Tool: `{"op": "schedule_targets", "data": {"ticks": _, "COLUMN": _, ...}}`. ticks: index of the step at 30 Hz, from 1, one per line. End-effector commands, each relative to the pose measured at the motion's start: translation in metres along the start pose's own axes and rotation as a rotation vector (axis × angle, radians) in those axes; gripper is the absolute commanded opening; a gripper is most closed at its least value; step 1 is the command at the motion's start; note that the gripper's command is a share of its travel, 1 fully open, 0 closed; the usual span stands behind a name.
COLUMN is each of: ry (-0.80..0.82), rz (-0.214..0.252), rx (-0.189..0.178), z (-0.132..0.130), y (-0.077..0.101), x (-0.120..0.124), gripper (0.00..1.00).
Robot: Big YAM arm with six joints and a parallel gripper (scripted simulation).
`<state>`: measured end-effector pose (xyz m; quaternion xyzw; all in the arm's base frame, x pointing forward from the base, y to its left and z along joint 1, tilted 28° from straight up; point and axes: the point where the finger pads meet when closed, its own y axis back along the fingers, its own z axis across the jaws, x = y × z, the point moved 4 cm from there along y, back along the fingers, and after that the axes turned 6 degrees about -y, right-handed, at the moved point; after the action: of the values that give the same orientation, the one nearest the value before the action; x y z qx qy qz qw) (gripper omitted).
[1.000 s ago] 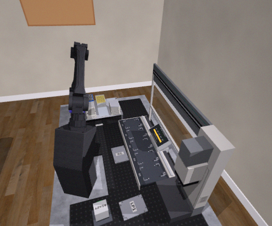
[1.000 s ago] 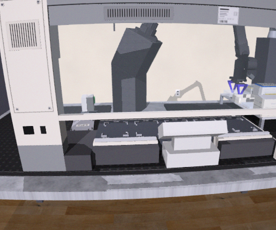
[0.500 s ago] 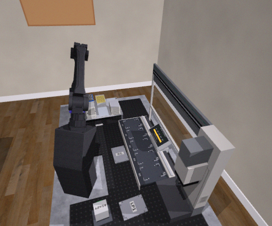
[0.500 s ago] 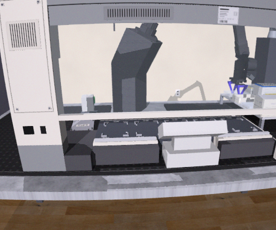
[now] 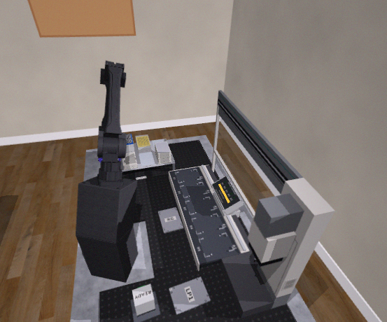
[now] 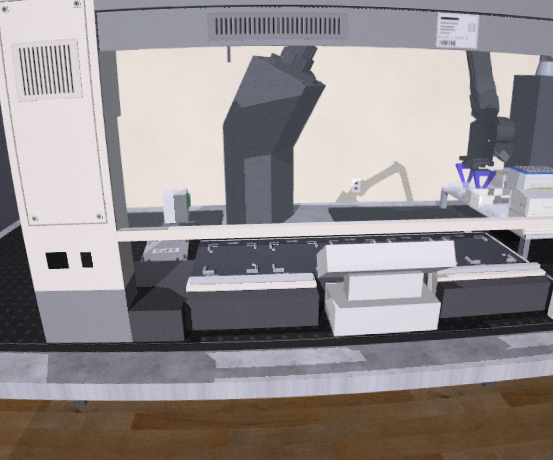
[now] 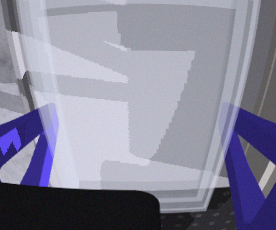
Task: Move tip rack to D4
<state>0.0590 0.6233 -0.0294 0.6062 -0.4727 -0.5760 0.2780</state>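
My gripper (image 6: 475, 181) is at the left end of the shelf (image 6: 490, 205), pointing down. In the wrist view its blue fingers are shut on the two sides of a clear tip rack cover (image 7: 138, 89), which fills most of that view; grey shelf surface shows through it. I cannot tell whether the cover rests on the shelf or hangs just above it. A rack with a blue plate (image 6: 537, 177) and a rack with a yellow plate (image 6: 542, 200) stand to the right of the gripper. The yellow rack also shows in the top view (image 5: 143, 141). The deck (image 5: 203, 210) with its corner brackets holds nothing.
White sealed blocks (image 5: 162, 150) stand on the shelf's right part. The regrip nest RG (image 5: 171, 221) lies between the arm's base (image 5: 105, 217) and the deck. The READY button (image 5: 143, 298) and the LP1 pad (image 5: 189, 295) are at the front. The gantry head (image 5: 276, 227) stands over the deck's near end.
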Motion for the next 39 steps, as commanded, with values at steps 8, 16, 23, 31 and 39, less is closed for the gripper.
{"op": "schedule_targets", "data": {"ticks": 8, "ry": -0.016, "rz": -0.053, "rx": -0.001, "z": -0.0096, "y": 0.0095, "x": -0.0231, "gripper": 0.0}}
{"op": "schedule_targets", "data": {"ticks": 16, "ry": -0.017, "rz": -0.053, "rx": -0.001, "z": -0.0096, "y": 0.0095, "x": -0.0231, "gripper": 1.0}}
{"op": "schedule_targets", "data": {"ticks": 23, "ry": -0.017, "rz": -0.053, "rx": -0.001, "z": -0.0096, "y": 0.0095, "x": -0.0231, "gripper": 1.0}}
{"op": "schedule_targets", "data": {"ticks": 31, "ry": -0.017, "rz": -0.053, "rx": -0.001, "z": -0.0096, "y": 0.0095, "x": -0.0231, "gripper": 1.0}}
{"op": "schedule_targets", "data": {"ticks": 39, "ry": -0.017, "rz": -0.053, "rx": -0.001, "z": -0.0096, "y": 0.0095, "x": -0.0231, "gripper": 1.0}}
